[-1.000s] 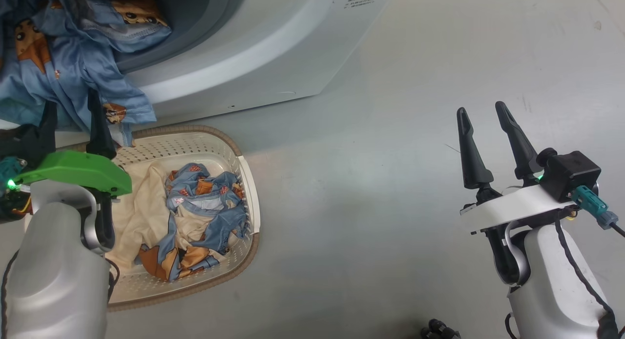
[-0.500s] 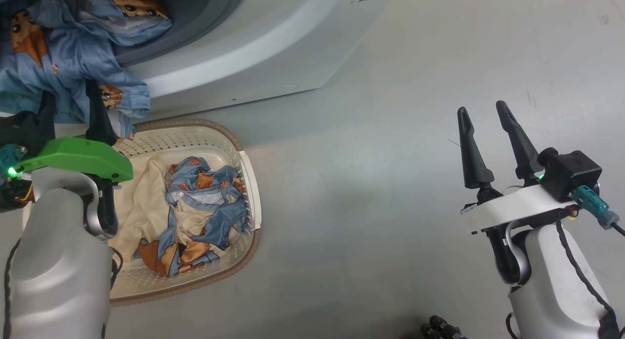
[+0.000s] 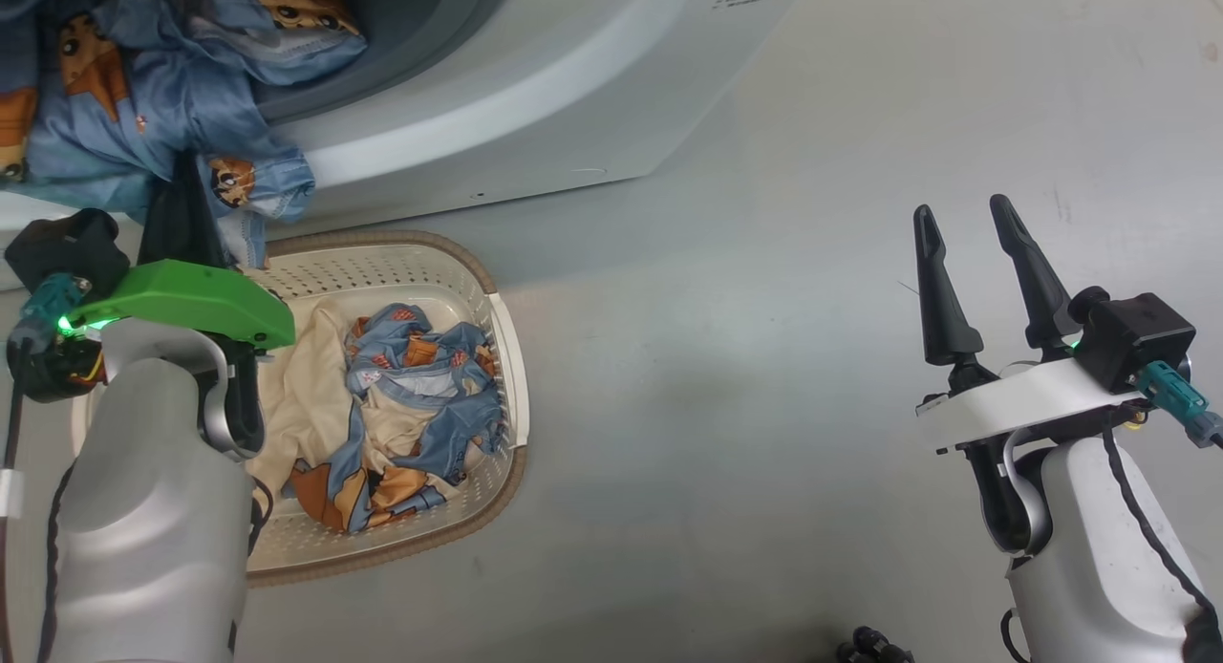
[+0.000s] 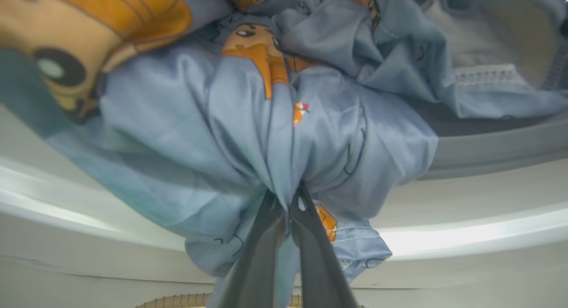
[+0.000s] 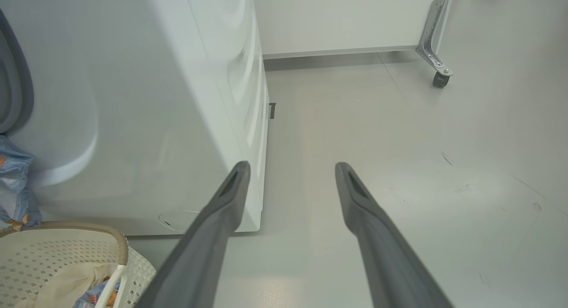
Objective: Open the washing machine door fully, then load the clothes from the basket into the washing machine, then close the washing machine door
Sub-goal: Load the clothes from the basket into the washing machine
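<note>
Left gripper [image 4: 287, 200]: jaws pinched together on a fold of a light-blue garment [image 4: 275, 135] that hangs over the lower lip of the washing machine [image 3: 535, 99] opening, far left. Right gripper [image 3: 960, 209]: jaws spread, empty, above bare floor [image 3: 764, 405], right. Basket [image 3: 382, 273] near left, below the washer front, holding more clothes [image 3: 420, 395].

The floor [image 3: 764, 405] lies bare across the middle and right of the head view, a wide passage between the basket [image 3: 504, 357] and the right gripper [image 3: 962, 209], whose fingers stand apart. At upper left the washing machine [image 3: 535, 99] blocks the way. Its mouth is crowded with clothes [image 3: 143, 118] spilling over the lip and bunched around the pinched left gripper [image 3: 183, 204]. The basket sits close beneath.
</note>
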Robot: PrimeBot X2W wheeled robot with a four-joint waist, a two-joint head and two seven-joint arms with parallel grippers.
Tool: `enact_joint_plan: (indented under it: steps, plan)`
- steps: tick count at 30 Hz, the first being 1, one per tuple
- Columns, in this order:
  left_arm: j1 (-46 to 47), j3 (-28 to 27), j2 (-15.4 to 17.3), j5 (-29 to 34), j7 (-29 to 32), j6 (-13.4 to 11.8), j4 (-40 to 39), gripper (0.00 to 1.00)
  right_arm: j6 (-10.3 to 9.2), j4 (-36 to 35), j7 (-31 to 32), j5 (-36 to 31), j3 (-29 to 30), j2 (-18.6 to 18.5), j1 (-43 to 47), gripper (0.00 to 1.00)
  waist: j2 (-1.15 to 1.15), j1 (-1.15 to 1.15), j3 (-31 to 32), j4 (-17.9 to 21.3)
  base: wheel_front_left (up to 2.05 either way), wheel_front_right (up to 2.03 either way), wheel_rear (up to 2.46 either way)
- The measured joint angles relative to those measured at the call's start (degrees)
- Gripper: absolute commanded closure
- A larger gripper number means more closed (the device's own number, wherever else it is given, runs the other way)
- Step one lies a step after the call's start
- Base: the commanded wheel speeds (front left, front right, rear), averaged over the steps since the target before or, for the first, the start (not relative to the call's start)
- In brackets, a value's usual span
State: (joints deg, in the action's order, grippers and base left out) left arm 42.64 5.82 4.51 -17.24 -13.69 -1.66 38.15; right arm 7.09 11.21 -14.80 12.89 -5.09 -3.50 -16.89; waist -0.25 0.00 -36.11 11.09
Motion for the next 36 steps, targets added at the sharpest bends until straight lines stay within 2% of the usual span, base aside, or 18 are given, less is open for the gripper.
enact_joint_plan:
  steps: [6,17,25,36]
  plan:
    - [-0.05,-0.16,-0.70,-1.19,-0.02,0.64,0.38,1.00,0.00,0.01,0.00,-0.07,-0.12,0.02,0.01,0.00,0.00,0.00,0.50,-1.21,0.00,0.00,0.00]
    - [-0.89,2.15,-1.12,-1.80,-0.02,4.86,-2.13,1.00,0.00,0.04,0.00,-0.05,-0.01,0.05,0.04,0.00,0.00,0.00,1.61,-2.25,0.00,0.00,0.00]
    - [-0.99,4.44,-1.41,-2.61,1.01,6.90,-6.30,1.00,0.00,0.22,0.00,-0.02,0.03,0.07,0.23,0.00,0.00,0.00,2.65,-2.44,0.00,0.00,0.00]
    - [-2.04,6.24,-1.66,-5.10,4.70,7.59,-12.01,1.00,0.00,0.43,0.00,0.33,0.35,0.22,0.54,0.00,0.00,0.00,3.82,-2.09,0.00,0.00,0.00]
